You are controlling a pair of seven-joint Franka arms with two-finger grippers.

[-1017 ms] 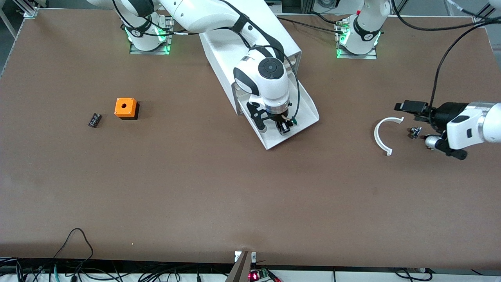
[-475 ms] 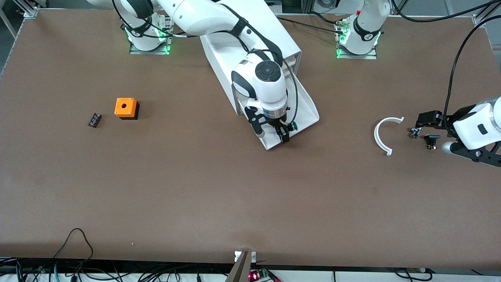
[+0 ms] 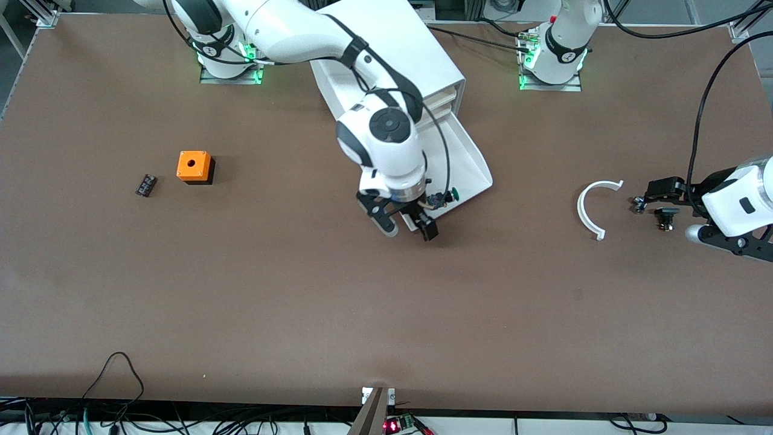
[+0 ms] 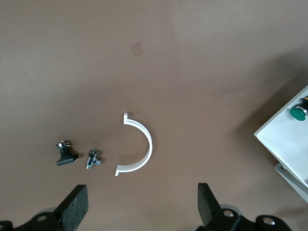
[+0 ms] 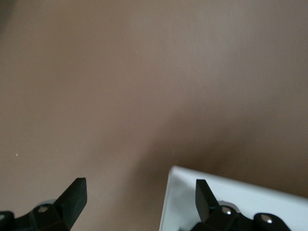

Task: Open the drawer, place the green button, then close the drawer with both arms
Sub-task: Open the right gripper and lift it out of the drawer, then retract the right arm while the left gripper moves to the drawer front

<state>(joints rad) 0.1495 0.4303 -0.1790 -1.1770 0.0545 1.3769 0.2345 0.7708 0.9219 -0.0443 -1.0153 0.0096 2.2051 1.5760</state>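
The drawer [image 3: 468, 163] stands pulled out of the white cabinet [image 3: 416, 48]. The green-capped button [image 3: 452, 195] lies on its side in the tray, near the front corner; it also shows in the left wrist view as the button [image 4: 298, 113] in the drawer [image 4: 286, 142]. My right gripper [image 3: 409, 226] is open and holds nothing. It straddles the drawer's front corner [image 5: 231, 202], one finger over the tray and one over the table [image 5: 120, 96]. My left gripper [image 3: 661, 186] hangs open and empty over small parts at the left arm's end of the table.
A white curved strip [image 3: 589, 208] lies between the drawer and the left gripper, with a small metal part [image 3: 639, 204] and a small black part [image 3: 664, 216] beside it. An orange cube [image 3: 194, 166] and a black part [image 3: 145, 185] sit toward the right arm's end.
My right gripper opened and let go of the button, which now lies in the drawer, then drew back to the drawer's front corner. The left arm pulled slightly toward its end of the table.
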